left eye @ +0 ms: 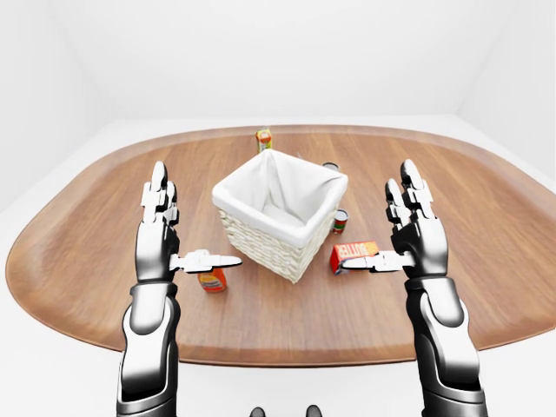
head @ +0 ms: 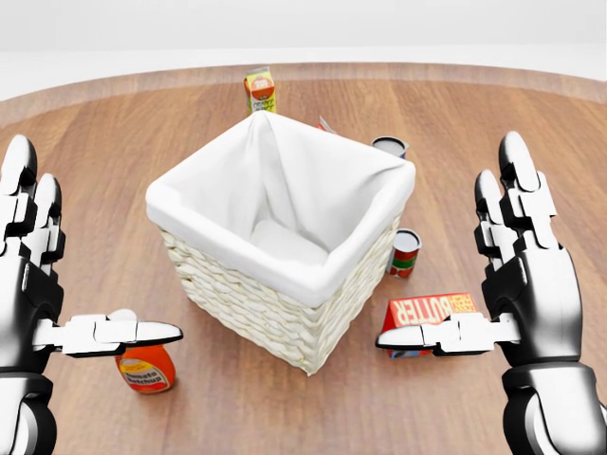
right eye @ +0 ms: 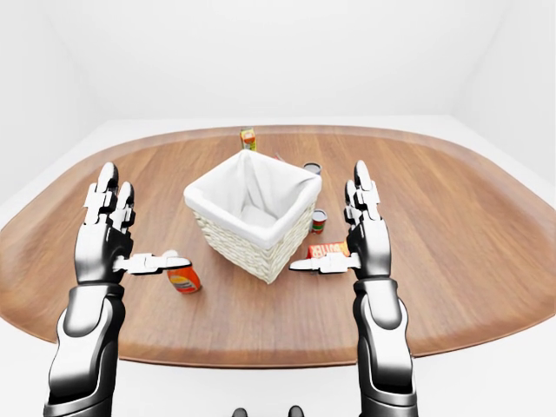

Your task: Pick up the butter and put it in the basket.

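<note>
The butter [head: 432,310] is a red box labelled BUTTER, lying on the wooden table just right of the basket. The basket [head: 247,303] is white wicker with a white cloth liner and stands mid-table, empty inside. My right hand [head: 446,242] is open, fingers pointing up, to the right of the butter. Its thumb [head: 427,336] crosses the box's lower edge in the head view; I cannot tell if it touches. My left hand [head: 100,246] is open and empty at the basket's left, its thumb above a sauce bottle.
A tomato sauce bottle [head: 144,368] lies under my left thumb. A small red can [head: 405,253] stands behind the butter. Another can [head: 389,146] and an orange carton [head: 259,90] stand beyond the basket. The table's rim [left eye: 287,356] runs near my forearms.
</note>
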You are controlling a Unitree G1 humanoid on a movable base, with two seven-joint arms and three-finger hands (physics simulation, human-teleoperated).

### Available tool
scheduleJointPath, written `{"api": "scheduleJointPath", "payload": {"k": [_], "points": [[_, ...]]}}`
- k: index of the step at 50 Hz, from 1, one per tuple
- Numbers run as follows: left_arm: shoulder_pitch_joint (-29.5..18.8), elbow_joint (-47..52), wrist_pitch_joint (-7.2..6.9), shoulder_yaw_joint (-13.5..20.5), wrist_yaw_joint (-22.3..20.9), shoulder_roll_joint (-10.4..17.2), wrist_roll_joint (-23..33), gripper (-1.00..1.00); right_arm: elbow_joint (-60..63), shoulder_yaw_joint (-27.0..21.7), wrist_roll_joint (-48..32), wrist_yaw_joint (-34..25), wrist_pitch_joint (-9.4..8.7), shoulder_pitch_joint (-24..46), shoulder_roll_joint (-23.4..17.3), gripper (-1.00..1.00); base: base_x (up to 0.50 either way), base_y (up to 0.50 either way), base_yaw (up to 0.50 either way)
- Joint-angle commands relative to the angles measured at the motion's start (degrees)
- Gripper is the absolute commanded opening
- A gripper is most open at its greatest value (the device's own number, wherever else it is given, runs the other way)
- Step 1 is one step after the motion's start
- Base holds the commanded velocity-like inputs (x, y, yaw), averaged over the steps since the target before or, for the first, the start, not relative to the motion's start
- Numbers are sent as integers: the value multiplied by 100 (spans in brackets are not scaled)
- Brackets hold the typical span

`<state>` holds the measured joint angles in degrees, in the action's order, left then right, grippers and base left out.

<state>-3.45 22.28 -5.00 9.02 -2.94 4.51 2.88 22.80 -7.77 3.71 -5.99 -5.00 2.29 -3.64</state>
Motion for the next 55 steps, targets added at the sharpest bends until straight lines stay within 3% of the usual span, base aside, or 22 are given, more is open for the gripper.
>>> {"api": "scheduleJointPath", "payload": {"k": [1, 21, 36, 42, 47, 49, 51, 53, 55], "points": [[2, -6, 0, -2, 4, -2, 0, 100, 2, 12, -9, -2, 0, -1, 0, 100, 24, 0, 0], [2, -18, 0, -1, 4, -1, -6, 100, -77, 66, -72, -4, 0, 11, 1, 100, 24, 0, 0], [19, -10, 0, -8, 9, -11, -13, 100, -100, 112, -170, -48, 0, -17, 25, 100, 1, 0, 0], [25, -16, 0, -13, 13, -16, -17, 100, -163, -123, -192, -361, 0, 118, -209, 100, 0, 0, 0], [12, -35, 0, -6, 20, -11, -27, 100, -745, -279, -1189, -996, 0, 223, -708, 100, 0, 0, 0], [14, -42, 0, -4, 26, -16, -40, 100, -930, -416, -1527, -1187, 371, 294, -830, 100, 0, 0, 0], [11, -52, 0, -10, 31, -16, -40, 100, -957, -523, -1742, -1556, 599, 317, -964, 100, 0, 0, 0], [-3, -48, 0, -12, 34, -12, -45, 100, -1043, -590, -2102, -1956, 1000, 328, -1189, 100, 0, 0, 0], [-17, -45, 0, 3, 37, -5, -61, 100, -1219, -638, -2493, -2352, 1000, 314, -1347, 100, 0, 0, 0]]}}
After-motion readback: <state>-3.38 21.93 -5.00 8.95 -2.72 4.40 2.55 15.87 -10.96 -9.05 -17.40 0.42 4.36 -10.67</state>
